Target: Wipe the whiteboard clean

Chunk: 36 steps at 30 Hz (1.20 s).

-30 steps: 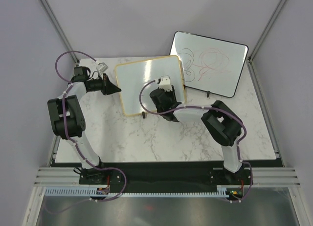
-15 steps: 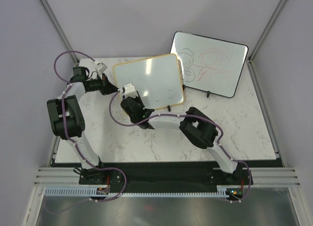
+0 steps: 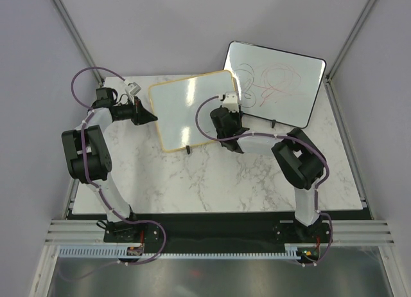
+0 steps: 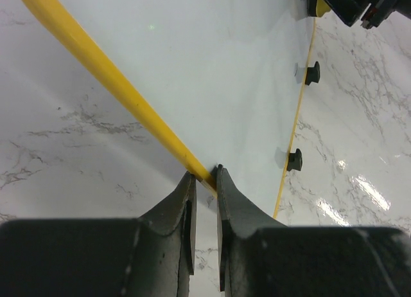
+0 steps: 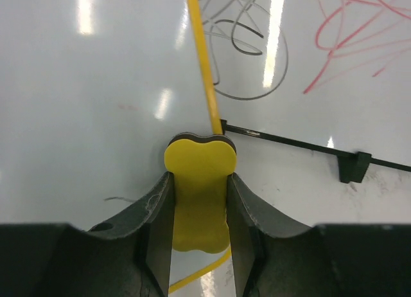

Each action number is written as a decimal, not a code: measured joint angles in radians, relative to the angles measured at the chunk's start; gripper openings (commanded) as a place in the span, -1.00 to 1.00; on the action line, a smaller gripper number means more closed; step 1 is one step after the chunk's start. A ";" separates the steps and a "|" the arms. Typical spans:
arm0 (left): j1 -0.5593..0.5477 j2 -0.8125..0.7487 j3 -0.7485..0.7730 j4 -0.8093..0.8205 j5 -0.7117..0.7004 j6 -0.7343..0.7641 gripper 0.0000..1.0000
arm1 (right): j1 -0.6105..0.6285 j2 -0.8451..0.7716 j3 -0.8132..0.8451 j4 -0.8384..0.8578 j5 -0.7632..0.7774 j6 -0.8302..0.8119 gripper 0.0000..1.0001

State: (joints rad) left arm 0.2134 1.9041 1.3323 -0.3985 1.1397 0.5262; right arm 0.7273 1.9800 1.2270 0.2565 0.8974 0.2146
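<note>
Fingers of the right gripper (image 5: 200, 178) clamp a yellow bone-shaped foam eraser (image 5: 200, 157) against the tan-framed rectangular whiteboard (image 3: 192, 110) ahead; left gripper (image 4: 205, 175) pinches its frame.

We find 2 boards on the table (image 3: 192, 181): the whiteboard (image 3: 189, 110) at the middle rear and the second board (image 3: 277, 78) just behind, to its right. The left gripper (image 4: 204, 173) grips the whiteboard's left edge. The right gripper (image 5: 199, 178) holds the eraser (image 5: 200, 157) against the whiteboard's right edge, in front of the second board.
</note>
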 measured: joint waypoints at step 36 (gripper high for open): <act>0.001 -0.006 0.000 -0.019 -0.003 0.015 -0.96 | -0.018 -0.017 -0.016 0.013 -0.029 -0.008 -1.00</act>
State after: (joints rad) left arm 0.2146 1.8984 1.3323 -0.4171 1.1362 0.5415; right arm 0.7097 1.9633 1.2106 0.2699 0.8680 0.2062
